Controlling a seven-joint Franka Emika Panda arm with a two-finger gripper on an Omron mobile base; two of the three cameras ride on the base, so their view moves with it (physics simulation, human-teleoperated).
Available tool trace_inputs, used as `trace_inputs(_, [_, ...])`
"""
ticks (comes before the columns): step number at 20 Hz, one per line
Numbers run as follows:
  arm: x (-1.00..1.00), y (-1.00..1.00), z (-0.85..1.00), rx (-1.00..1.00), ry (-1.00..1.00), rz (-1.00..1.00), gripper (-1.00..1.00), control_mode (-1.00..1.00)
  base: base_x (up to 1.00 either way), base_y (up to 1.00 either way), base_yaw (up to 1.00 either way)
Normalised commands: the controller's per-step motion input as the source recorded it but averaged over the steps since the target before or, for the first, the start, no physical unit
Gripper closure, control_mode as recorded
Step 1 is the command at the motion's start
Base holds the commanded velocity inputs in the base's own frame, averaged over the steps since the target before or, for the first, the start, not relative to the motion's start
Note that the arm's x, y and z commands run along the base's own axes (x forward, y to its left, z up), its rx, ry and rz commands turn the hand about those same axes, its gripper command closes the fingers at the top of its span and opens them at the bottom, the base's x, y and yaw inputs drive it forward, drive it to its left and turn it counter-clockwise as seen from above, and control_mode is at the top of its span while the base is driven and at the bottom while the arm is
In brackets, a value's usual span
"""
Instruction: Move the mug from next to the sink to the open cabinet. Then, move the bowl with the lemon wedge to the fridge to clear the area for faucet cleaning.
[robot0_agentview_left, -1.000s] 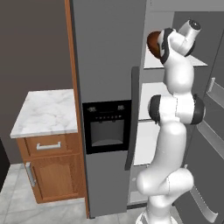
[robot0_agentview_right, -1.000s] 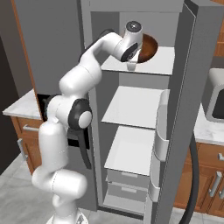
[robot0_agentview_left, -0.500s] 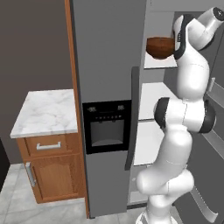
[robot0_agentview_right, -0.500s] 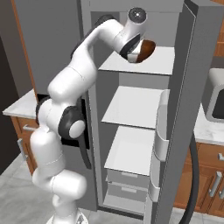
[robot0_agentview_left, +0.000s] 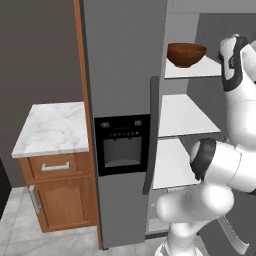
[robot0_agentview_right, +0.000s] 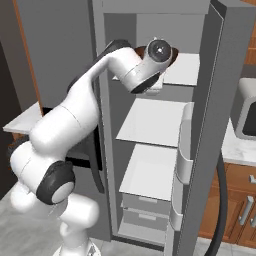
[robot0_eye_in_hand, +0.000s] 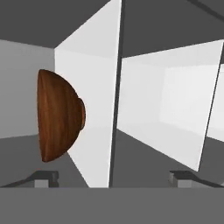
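Observation:
The reddish-brown wooden bowl stands on the top white shelf of the open grey fridge. The hand view is rolled and shows the bowl side-on against that shelf. My gripper is open, its fingertips spread wide, apart from the bowl and holding nothing. In the right base view my wrist covers most of the bowl. The lemon wedge is hidden inside the bowl. The mug, sink, faucet and open cabinet are out of view.
The fridge door stands open at the right with bins on its inside. Two lower white shelves and drawers sit below. A marble counter on a wooden base cabinet adjoins the fridge's left side.
My hand has let go of the bowl and drawn back out of the fridge, to the right in the left base view. The bowl stays on the top shelf.

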Motion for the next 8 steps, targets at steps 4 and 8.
trace_inputs(4, [-1.00, 0.16, -1.00, -0.17, 0.00, 0.00, -1.00, -1.00, 0.00, 0.00, 0.00])
trace_inputs(8, [-1.00, 0.50, -1.00, -0.30, 0.05, 0.00, -1.00, -1.00, 0.00, 0.00, 0.00])
